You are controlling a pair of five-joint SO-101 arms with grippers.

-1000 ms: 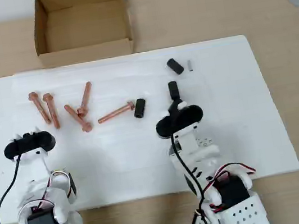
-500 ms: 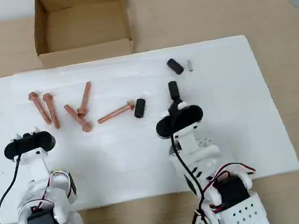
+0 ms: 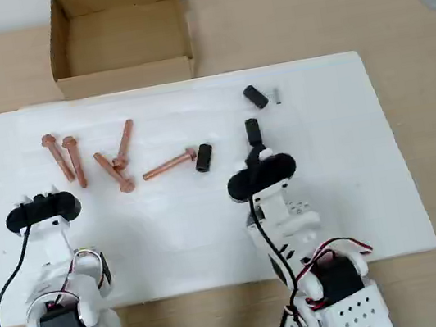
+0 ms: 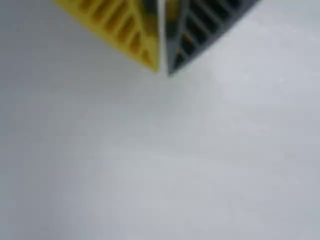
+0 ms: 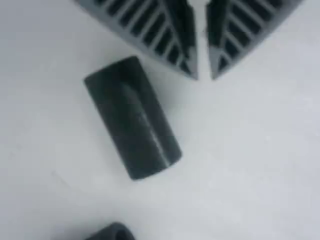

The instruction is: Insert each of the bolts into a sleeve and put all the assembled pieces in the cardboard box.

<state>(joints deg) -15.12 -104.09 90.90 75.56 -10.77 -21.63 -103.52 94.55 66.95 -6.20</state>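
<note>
Sleeve [image 5: 132, 117] lies flat just beyond the right gripper [image 5: 202, 75], long axis pointing away from the arm. Right gripper and left gripper [image 4: 162, 70] are both closed, holding nothing.

We see a wooden table [image 3: 429, 109] bearing a white sheet [image 3: 335, 195]; the cardboard box [image 3: 125, 77] sits by its far edge, beside the sheet.

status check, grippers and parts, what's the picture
Left gripper shut, over bare sheet. Right gripper shut, beside a loose sleeve, not holding it. Five bolts loose on sheet. Nothing blocking.
</note>
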